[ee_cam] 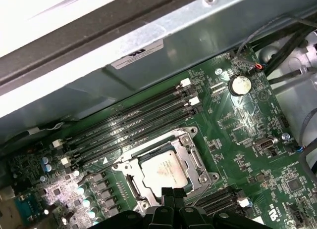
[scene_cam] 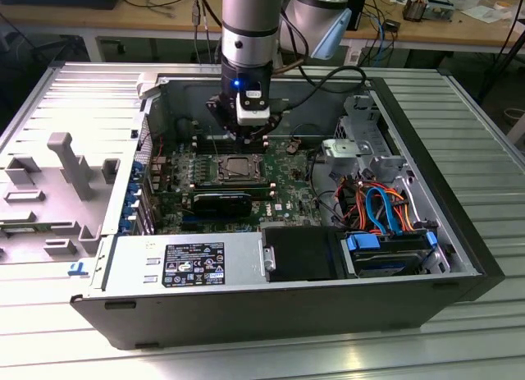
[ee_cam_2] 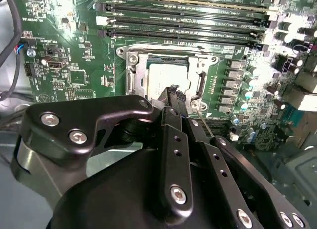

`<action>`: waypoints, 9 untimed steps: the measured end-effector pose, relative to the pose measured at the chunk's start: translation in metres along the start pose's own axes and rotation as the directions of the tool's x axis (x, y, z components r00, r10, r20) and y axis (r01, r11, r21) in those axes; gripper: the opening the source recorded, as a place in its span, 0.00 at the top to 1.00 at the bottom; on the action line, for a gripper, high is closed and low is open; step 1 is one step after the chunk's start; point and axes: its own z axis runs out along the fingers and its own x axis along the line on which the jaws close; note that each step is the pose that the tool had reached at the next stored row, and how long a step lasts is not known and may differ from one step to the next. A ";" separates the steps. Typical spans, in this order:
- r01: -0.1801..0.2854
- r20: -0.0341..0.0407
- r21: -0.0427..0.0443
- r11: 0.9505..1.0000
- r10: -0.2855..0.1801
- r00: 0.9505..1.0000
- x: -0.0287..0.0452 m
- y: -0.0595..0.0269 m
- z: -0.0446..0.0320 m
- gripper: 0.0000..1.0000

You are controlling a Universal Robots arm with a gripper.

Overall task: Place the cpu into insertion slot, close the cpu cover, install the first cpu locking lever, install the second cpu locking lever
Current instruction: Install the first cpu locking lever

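**A:** Position of the gripper (scene_cam: 247, 136) first — where is it?

**B:** Low inside the open computer case (scene_cam: 459, 232), hanging from the arm over the motherboard (scene_cam: 291, 183); in the exterior view its tip sits just above the far edge of the insertion slot (ee_cam_2: 132, 75).

**A:** And the fingers?

**B:** Drawn together; in both wrist views the two black fingertips (ee_cam_2: 173, 93) meet with no gap, and I see nothing pinched between them.

**A:** The cpu?

**B:** Seated in the slot; its dull silver top (ee_cam: 161, 167) faces up, flat and square to the socket. In the second wrist view the gripper tip overlaps one edge of the chip; whether it touches, I cannot tell.

**A:** The cover?

**B:** The cpu cover (ee_cam_2: 200, 70) lies flat around the chip, whose top shows through the square opening. I cannot tell whether the levers are latched — a thin bright rod (ee_cam_2: 204, 121) slants away from one corner of the socket, right beside the fingers.

**A:** Anything else nearby?

**B:** Long memory slots (ee_cam: 133, 125) run alongside the socket; a round coin battery (ee_cam: 240, 84) sits farther along the board. Blue and orange cables (scene_cam: 381, 203) bunch toward the exterior view's right; a labelled power supply (scene_cam: 189, 261) lines the near wall; the case rests on a ribbed metal table (scene_cam: 246, 359).
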 end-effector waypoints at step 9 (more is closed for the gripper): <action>0.103 0.004 0.002 0.995 -0.103 0.995 0.0000 0.0000 0.0000 0.89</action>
